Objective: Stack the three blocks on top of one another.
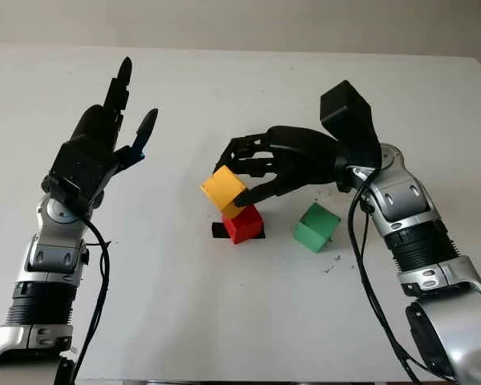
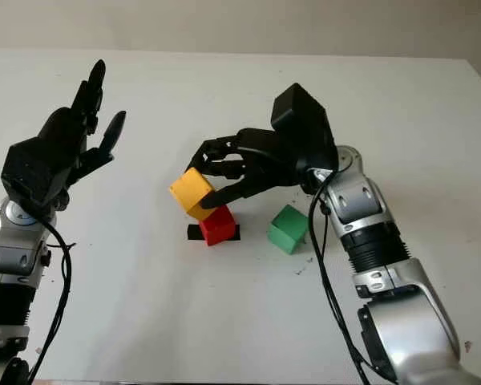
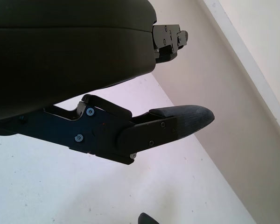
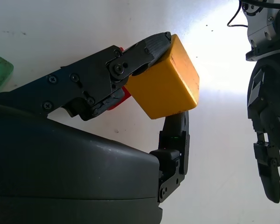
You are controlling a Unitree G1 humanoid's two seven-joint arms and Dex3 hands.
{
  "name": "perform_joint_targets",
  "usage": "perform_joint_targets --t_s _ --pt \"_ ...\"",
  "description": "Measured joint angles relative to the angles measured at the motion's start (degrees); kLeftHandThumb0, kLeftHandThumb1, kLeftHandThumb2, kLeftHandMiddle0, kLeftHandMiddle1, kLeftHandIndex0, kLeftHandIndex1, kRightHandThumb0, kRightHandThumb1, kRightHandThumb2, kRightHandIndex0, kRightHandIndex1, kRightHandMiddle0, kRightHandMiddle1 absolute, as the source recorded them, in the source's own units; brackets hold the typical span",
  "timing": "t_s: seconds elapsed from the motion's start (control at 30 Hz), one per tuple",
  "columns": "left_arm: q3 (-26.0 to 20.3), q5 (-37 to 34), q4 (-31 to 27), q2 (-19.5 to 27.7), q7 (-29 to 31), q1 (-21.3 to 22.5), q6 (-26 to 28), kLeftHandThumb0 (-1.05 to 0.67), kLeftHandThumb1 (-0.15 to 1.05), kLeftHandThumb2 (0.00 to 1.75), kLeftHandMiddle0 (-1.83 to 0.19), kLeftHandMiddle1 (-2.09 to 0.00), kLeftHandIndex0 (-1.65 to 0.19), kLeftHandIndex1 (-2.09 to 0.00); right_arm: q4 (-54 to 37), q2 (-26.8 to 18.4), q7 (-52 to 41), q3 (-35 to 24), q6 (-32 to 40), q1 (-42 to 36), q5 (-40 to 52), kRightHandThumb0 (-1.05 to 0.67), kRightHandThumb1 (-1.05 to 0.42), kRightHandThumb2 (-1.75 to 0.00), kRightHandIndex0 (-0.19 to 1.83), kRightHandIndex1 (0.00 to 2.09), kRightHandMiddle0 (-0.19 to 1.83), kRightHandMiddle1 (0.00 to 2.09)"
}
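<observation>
Above the red block point(image 1: 242, 224), the right hand point(image 1: 260, 168) grips the tilted yellow block point(image 1: 224, 188); the green block point(image 1: 316, 227) waits nearby, the left hand point(image 1: 96, 148) open.

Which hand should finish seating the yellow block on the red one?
Right. The right hand already grips the yellow block, tilted just above the red block. The green block sits beside them on the table. The left hand is open, raised well off to the side.
</observation>
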State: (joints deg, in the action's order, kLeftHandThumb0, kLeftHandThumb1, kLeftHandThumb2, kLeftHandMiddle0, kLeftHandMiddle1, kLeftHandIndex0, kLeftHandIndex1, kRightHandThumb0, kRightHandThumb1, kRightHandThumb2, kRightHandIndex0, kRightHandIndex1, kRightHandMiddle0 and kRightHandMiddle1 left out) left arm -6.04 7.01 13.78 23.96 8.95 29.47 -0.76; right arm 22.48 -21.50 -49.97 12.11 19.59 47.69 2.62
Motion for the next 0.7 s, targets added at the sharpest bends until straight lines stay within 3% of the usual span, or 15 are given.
perform_joint_targets --t_s 0.7 --pt "0.0 -0.6 -0.4 0.1 0.1 -0.1 0.3 -0.65 1.05 0.64 0.14 -0.06 0.14 -0.05 0.3 -1.3 -0.9 0.0 -1.2 -0.1 -0.9 -0.36 -0.89 -0.06 0.15 0.05 0.44 1.28"
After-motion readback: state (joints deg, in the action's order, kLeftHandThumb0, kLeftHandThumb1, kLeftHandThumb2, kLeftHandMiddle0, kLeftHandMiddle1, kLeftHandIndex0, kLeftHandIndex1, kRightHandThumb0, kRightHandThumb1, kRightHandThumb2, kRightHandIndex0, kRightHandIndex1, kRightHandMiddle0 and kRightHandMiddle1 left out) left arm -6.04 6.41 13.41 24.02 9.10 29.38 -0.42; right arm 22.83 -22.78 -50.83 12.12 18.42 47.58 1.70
